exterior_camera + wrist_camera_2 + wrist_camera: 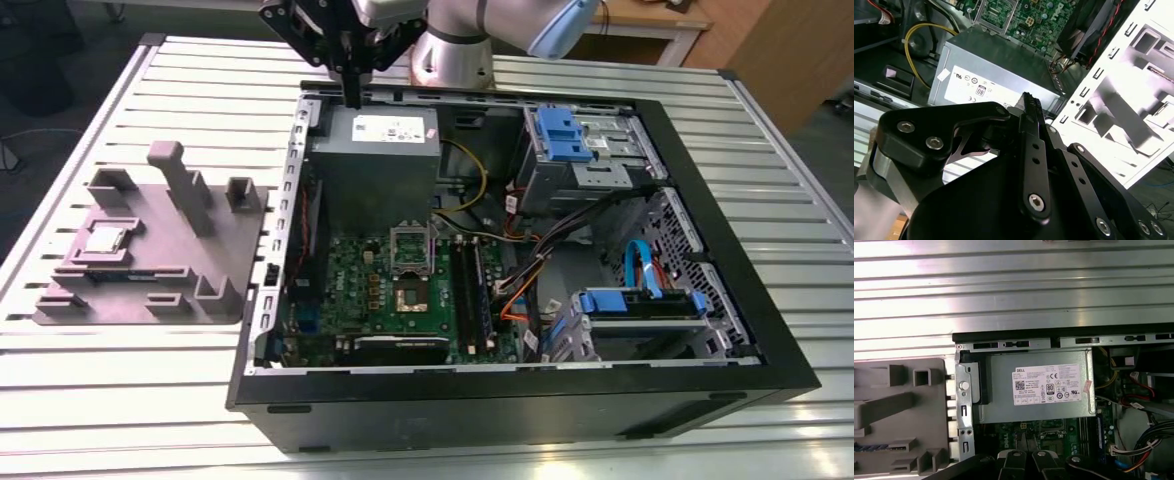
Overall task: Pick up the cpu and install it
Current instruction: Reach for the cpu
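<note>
The pincer (354,98) hangs above the rear edge of the open computer case (534,405), over the corner where the grey power supply (378,165) sits. Its two dark fingers are pressed together with nothing between them (in the second wrist view they meet as one narrow ribbed tip (1030,102) above the power supply's white label). The cpu (107,238) is well apart from it, lying flat in a recess of the grey moulded fixture (160,290) that stands on the slatted metal bench (134,400) just beside the case, on the exterior view's left. Inside the case the green motherboard (360,290) lies below the power supply, and near its middle is the dark square socket (410,295), its metal frame tilted up at the end nearer the power supply. In the first wrist view the power supply (1036,390) lies between the fixture (904,405) and a bundle of coloured cables (1149,445).
</note>
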{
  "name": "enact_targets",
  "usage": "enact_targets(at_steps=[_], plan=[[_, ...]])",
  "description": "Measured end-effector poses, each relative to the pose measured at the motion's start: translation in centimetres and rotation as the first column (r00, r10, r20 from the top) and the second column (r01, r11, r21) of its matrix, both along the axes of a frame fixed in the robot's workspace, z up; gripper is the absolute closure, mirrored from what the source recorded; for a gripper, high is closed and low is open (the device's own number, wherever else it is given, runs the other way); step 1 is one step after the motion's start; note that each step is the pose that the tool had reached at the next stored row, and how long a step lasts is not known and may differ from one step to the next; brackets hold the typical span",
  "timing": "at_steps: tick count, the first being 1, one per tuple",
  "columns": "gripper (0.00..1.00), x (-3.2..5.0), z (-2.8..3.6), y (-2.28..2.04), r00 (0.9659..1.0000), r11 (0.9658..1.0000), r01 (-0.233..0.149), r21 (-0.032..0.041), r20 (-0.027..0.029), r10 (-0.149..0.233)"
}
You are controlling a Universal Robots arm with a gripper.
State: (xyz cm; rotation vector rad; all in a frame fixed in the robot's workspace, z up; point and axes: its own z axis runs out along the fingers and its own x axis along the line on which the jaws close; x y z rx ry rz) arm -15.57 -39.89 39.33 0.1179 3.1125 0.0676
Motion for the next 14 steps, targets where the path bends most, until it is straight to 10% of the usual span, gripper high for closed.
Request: enact_targets(at_steps=[14], plan=[[0.90, -0.52, -0.02, 0.00, 1.0000, 1.0000, 0.000, 0.0000, 0.0000, 0.000]])
